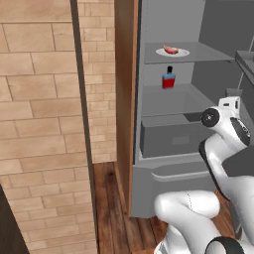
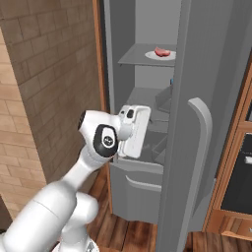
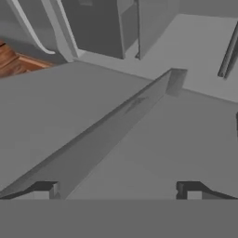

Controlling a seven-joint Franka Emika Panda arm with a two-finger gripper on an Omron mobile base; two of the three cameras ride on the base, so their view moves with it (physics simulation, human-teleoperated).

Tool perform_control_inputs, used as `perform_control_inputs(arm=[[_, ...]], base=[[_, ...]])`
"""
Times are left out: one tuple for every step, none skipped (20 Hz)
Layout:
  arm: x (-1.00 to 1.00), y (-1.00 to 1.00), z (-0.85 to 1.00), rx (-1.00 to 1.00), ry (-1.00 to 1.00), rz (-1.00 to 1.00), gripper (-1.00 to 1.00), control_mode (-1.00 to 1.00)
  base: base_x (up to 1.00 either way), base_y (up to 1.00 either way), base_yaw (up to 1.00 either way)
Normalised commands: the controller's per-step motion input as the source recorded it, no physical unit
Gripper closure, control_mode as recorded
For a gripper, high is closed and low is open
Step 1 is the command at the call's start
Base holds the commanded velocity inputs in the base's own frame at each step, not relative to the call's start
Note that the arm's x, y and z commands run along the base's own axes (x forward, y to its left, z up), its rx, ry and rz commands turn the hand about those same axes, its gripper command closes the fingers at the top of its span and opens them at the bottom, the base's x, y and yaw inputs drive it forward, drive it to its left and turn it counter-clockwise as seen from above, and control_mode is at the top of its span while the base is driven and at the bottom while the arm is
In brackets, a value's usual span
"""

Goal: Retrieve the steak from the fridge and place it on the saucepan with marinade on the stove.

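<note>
The fridge (image 1: 163, 183) stands open. A pinkish-red steak (image 1: 171, 49) (image 2: 162, 51) lies on a white plate (image 1: 184, 52) on the upper shelf. My hand is low in front of the fridge, at the level of the grey drawer (image 1: 168, 136) and well below the steak. In the hand view my gripper (image 3: 117, 189) is open, with nothing between its two dark fingertips (image 3: 44, 188), and faces the grey inner side of the fridge door. The saucepan, the marinade and the stove are out of view.
A red and blue bottle with a black cap (image 1: 168, 79) stands on the middle shelf under the plate. The open fridge door with its pale handle (image 2: 204, 128) is close on my right. A brick wall (image 1: 39, 124) is on the left, with wood floor (image 1: 111, 208) below.
</note>
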Motion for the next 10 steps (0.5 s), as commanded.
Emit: perform_control_inputs(arm=[[0.00, -0.50, -0.15, -0.05, 0.04, -0.05, -1.00, -1.00], [0.00, -0.66, -0.12, -0.05, 0.02, -0.07, -1.00, -1.00], [0.00, -0.74, -0.07, -0.05, 0.03, -0.07, -1.00, -1.00], [-0.02, -0.84, -0.06, -0.04, 0.03, -0.09, -1.00, -1.00], [-0.04, -0.86, -0.04, -0.04, 0.05, -0.10, -1.00, -1.00], [-0.13, -0.93, -0.04, -0.04, 0.05, -0.11, -1.00, -1.00], [-0.17, -0.98, -0.02, -0.03, 0.06, -0.11, -1.00, -1.00], [-0.19, -0.99, -0.04, -0.03, 0.07, -0.11, -1.00, -1.00], [-0.15, -1.00, -0.07, -0.03, 0.09, -0.11, -1.00, -1.00], [-0.17, -1.00, -0.09, -0.02, 0.09, -0.11, -1.00, -1.00]], base=[[0.00, 0.00, 0.00], [0.00, 0.00, 0.00], [0.00, 0.00, 0.00], [0.00, 0.00, 0.00], [0.00, 0.00, 0.00], [0.00, 0.00, 0.00], [0.00, 0.00, 0.00], [0.00, 0.00, 0.00], [0.00, 0.00, 0.00], [0.00, 0.00, 0.00]])
